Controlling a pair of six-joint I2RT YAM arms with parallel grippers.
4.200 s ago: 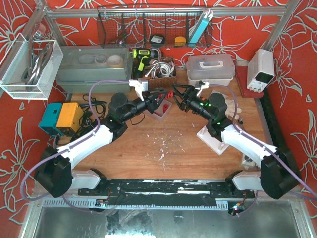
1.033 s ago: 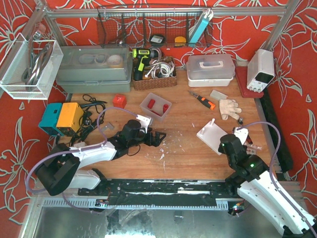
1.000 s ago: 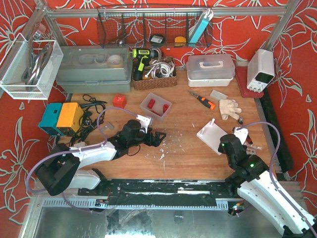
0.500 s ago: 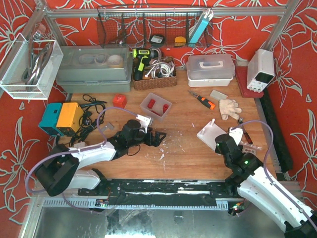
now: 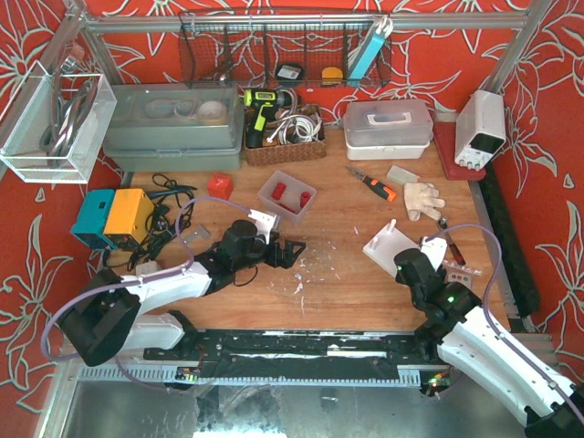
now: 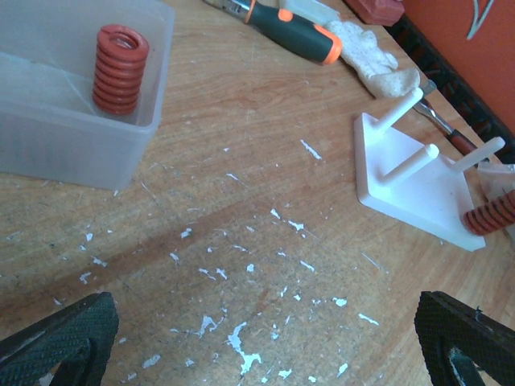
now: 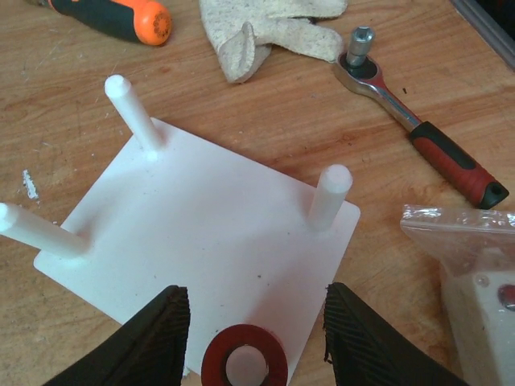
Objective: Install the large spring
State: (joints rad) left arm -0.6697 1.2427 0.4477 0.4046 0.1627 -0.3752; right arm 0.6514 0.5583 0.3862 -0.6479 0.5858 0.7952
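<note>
Red spring [image 7: 277,366] sits on a peg [image 7: 245,370] at the plate's [image 7: 201,233] near edge, white showing thru its centre. R end effector [image 7: 256,299] straddles it, fingers [image 7: 161,338] spread w/ a gap each side, not touching. Bag [image 7: 471,241] lies just beside the plate's right edge. Ratchet [image 7: 418,137], glove [image 7: 273,24] & screwdriver [image 7: 121,16] lie beyond the far edges, apart from the plate. L end effector [image 6: 265,310] is low over the surface [image 6: 241,161], spread wide, holding nothing. Open chip-flecked wood runs between bin [image 6: 48,137] & plate. 2nd spring [image 6: 121,71] stands upright in the bin's corner.
</note>
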